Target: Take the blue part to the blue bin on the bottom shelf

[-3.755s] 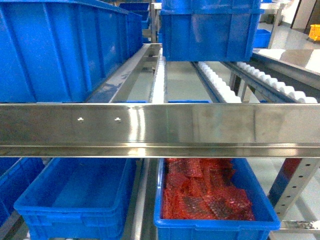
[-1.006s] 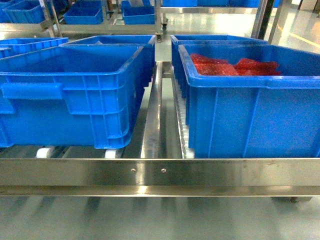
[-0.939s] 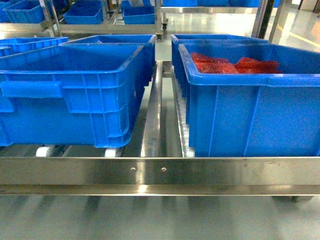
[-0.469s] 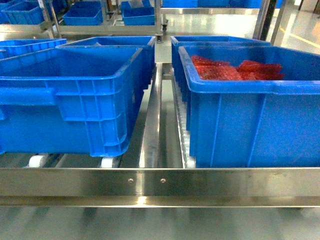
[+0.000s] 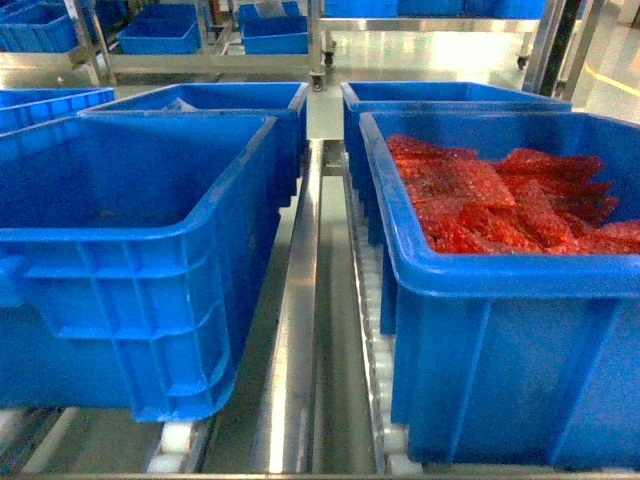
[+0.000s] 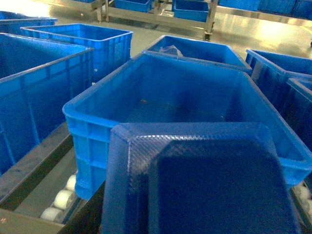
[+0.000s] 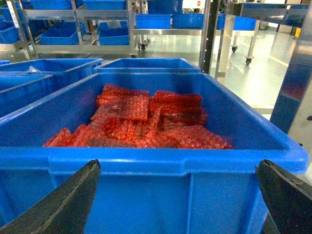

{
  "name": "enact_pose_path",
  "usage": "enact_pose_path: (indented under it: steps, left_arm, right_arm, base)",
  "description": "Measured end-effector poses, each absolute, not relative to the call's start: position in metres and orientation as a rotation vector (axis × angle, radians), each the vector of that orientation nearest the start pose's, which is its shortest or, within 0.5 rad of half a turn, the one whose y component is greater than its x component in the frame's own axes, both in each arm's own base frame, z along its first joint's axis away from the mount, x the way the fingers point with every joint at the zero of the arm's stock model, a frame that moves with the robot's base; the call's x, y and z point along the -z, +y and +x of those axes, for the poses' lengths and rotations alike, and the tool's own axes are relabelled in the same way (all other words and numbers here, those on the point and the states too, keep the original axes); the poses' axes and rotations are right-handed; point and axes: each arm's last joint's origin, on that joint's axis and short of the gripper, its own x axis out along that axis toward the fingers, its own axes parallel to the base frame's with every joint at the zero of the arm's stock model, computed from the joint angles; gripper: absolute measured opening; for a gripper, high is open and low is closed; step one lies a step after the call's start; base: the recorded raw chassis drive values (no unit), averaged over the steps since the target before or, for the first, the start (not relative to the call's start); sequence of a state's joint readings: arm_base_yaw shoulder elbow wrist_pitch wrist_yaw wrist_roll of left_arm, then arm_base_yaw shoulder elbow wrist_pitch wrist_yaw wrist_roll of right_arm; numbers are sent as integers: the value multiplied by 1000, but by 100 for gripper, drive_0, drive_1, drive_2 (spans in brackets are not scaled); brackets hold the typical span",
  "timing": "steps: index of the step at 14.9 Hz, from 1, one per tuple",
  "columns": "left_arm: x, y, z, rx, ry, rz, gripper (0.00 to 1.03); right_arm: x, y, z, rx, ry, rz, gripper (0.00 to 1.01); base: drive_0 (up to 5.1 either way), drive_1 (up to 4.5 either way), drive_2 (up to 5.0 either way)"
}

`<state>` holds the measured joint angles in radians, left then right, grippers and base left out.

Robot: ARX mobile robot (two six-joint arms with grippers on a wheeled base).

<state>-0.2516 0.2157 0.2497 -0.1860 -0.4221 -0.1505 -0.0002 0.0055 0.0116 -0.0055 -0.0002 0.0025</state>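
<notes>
**Lowering the blue part squarely into the empty bin**

Hanging close before the left wrist camera, the dark-blue moulded plastic part with rounded corners (image 6: 204,180) sits just in front of, and slightly above, the empty blue plastic bin (image 6: 87,146). That bin stands on the bottom shelf (image 5: 290,380), a brushed-steel rack level with white rollers (image 5: 175,440).

The part hides the left gripper's fingers. Nothing shows under the part, so I judge that the left gripper clamps it.

To the right of the empty bin, across the steel bar, stands the blue bin of red bubble-wrap packets (image 5: 500,350). The right gripper (image 7: 178,165) faces its front wall with fingers spread wide, holding nothing.

The step in hand looks like the placement. The part should travel forward past the empty bin's near rim before it descends, as its leading edge could otherwise catch that rim. It should stay level, be centred between the side walls, and be let go low over the floor. The right arm is best left where it is.
</notes>
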Motion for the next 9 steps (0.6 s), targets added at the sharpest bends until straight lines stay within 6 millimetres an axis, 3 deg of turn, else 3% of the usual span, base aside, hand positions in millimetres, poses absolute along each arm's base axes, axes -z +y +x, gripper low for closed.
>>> enact_pose_path:
  steps: [4, 9]
  left_arm:
    - [-214, -13, 98, -181, 136, -98, 43]
    - [-214, -13, 98, -180, 135, -98, 43]
  right_arm:
    - [-167, 0, 97, 0, -2, 2, 98]
    - [-167, 0, 97, 0, -2, 2, 98]
  base:
    - [4, 392, -384]
    - [0, 0, 0]
